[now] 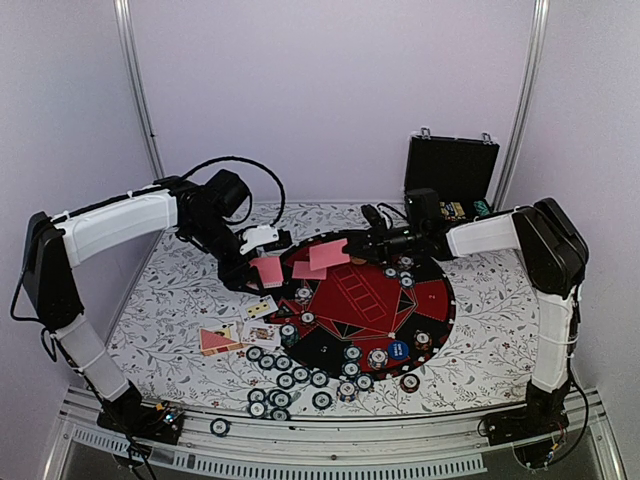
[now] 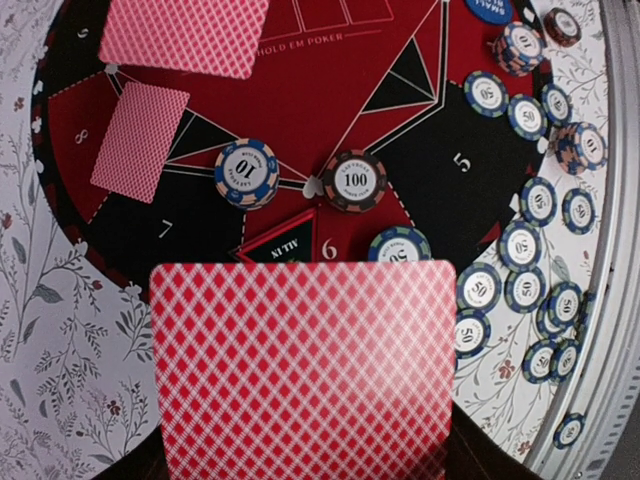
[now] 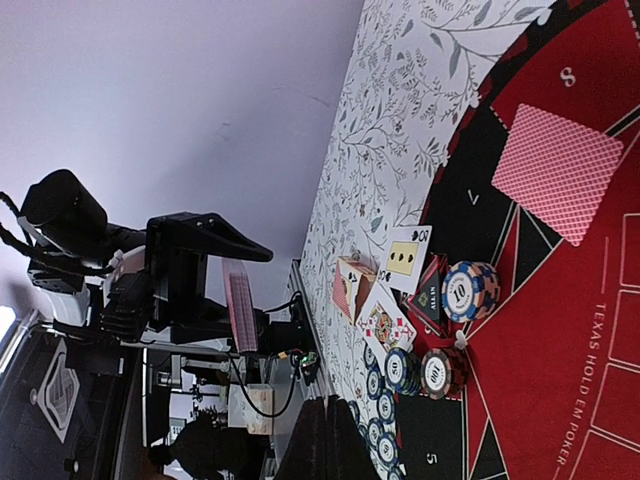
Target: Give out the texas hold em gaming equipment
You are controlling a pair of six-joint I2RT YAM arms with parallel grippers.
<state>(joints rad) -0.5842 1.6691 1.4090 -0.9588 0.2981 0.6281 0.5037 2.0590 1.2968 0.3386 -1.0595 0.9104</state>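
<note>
My left gripper is shut on a deck of pink-red-backed cards, held upright over the mat's left edge; the deck hides its fingers in the left wrist view. My right gripper is shut on a pink-backed card, held flat above the mat; that card hangs over a card lying face down near sectors 7 and 8. In the right wrist view the right gripper is pressed together and its card does not show. A "10" chip and a "100" chip sit near the mat's left edge.
Face-up cards lie left of the round red-and-black mat. Several blue-white chips line the mat's near edge, with a blue button disc on the mat. One chip rests on the front rail. A black case stands back right.
</note>
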